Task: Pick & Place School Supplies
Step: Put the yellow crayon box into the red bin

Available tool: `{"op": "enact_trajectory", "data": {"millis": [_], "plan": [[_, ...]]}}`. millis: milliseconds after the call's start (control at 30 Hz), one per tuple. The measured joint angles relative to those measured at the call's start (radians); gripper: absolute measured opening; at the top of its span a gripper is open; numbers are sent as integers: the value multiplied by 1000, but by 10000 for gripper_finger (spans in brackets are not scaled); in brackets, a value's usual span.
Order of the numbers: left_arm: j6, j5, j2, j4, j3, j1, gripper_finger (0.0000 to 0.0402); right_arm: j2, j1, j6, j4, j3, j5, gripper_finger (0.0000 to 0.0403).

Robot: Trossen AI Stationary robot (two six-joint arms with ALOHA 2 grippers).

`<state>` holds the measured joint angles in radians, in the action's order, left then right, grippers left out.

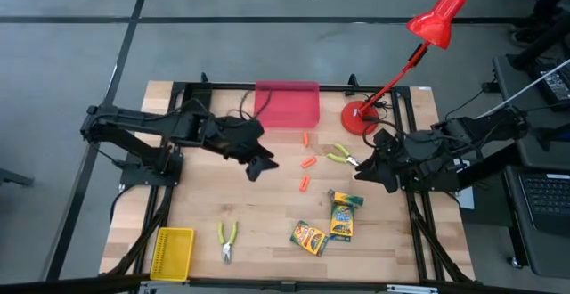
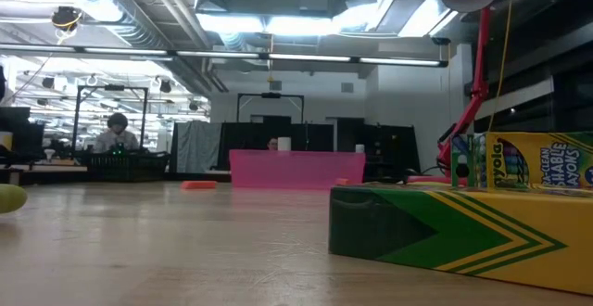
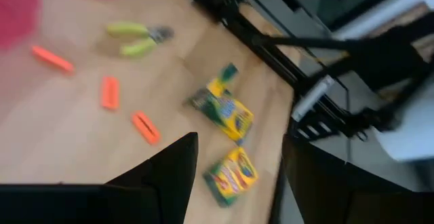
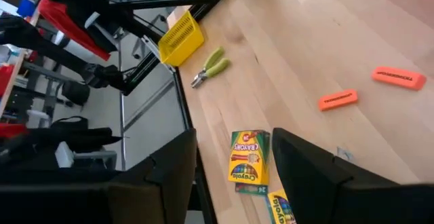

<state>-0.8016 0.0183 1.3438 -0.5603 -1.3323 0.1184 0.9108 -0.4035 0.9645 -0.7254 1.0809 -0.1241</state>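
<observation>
Below right gripper [image 1: 363, 175]: crayon boxes [image 1: 343, 218].

crayon box [image 2: 463, 227] cut off, lamp [image 2: 474, 46] cropped

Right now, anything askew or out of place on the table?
Nothing damaged or spilled. The three orange sticks lie scattered at different angles mid-table, and the crayon boxes sit crooked, one skewed beside the others. Two green-handled pliers lie among them. The pink bin and yellow basket look empty.

table [image 1: 267, 223]: pale wood, matt | crayon boxes [image 1: 343, 216]: printed cardboard | bin [image 1: 287, 104]: translucent pink plastic
</observation>
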Motion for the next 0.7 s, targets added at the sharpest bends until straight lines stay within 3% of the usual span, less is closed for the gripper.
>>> {"op": "enact_trajectory", "data": {"millis": [200,333,433,500,700], "plan": [[55,-292,111,154,0,19,205,36,-6,-34,-1,0,91,199],[167,-323,124,302,0,46,177,100,-7,-62,-43,0,220,198],[220,-269,93,290,1,46,155,168,-20,-84,-143,0,313,190],[252,-180,42,226,1,43,143,221,-56,-108,-223,0,343,179],[324,144,-153,77,1,99,120,338,-144,-211,-290,0,314,143]]}}
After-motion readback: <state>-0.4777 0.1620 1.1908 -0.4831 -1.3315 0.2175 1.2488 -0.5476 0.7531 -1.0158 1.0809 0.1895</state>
